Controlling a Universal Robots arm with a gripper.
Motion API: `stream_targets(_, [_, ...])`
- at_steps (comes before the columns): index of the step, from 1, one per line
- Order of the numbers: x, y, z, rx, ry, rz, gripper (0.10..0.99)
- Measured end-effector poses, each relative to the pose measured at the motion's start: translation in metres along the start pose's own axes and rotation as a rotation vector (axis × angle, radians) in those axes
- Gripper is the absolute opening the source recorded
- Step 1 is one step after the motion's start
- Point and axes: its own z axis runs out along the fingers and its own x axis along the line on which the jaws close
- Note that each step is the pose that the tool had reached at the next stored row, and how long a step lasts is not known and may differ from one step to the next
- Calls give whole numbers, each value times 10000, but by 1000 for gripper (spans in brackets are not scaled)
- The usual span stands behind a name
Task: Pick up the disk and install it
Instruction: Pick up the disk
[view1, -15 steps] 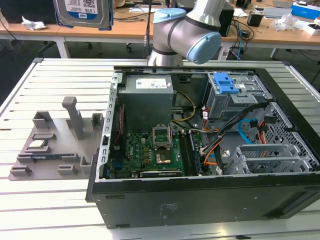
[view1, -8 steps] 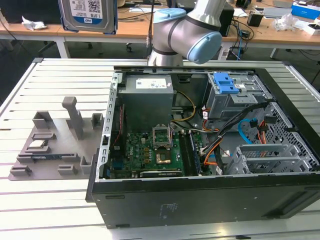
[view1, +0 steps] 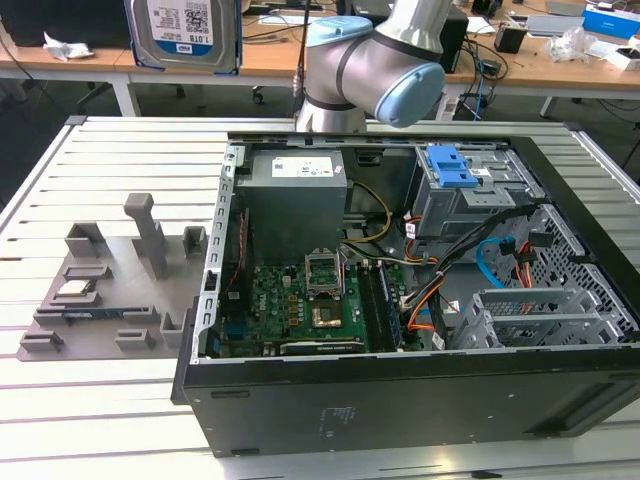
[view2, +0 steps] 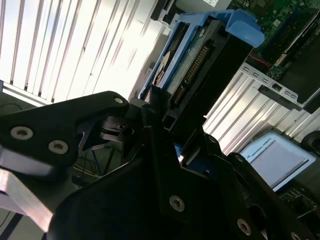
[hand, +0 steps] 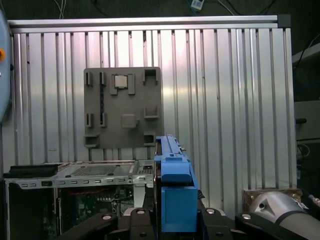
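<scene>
One claw (hand: 175, 202) grips the disk (hand: 172, 165) edge-on, well above the case (view1: 400, 400).

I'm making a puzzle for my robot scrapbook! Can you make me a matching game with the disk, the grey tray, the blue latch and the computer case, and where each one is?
Things:
1. disk
2. grey tray
3. blue latch
4. computer case

Places or states:
A. inside the case, towards its far end
B. held in the tool, up in the air
C. lying open on the table
D. flat on the table, at the exterior view's left of the case

Pairs: 1-B, 2-D, 3-A, 4-C.
</scene>
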Motion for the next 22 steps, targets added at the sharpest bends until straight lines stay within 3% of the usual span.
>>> stream_targets(5, [-1, -58, 60, -1, 0, 0, 365])
stream_targets(11, [-4, -195, 117, -4, 0, 0, 365])
stream_targets(16, [-5, -285, 219, -4, 1, 0, 365])
stream_targets(19, [-8, -408, 272, -6, 1, 1, 365])
stream_targets(22, [-9, -480, 349, -6, 6, 0, 365])
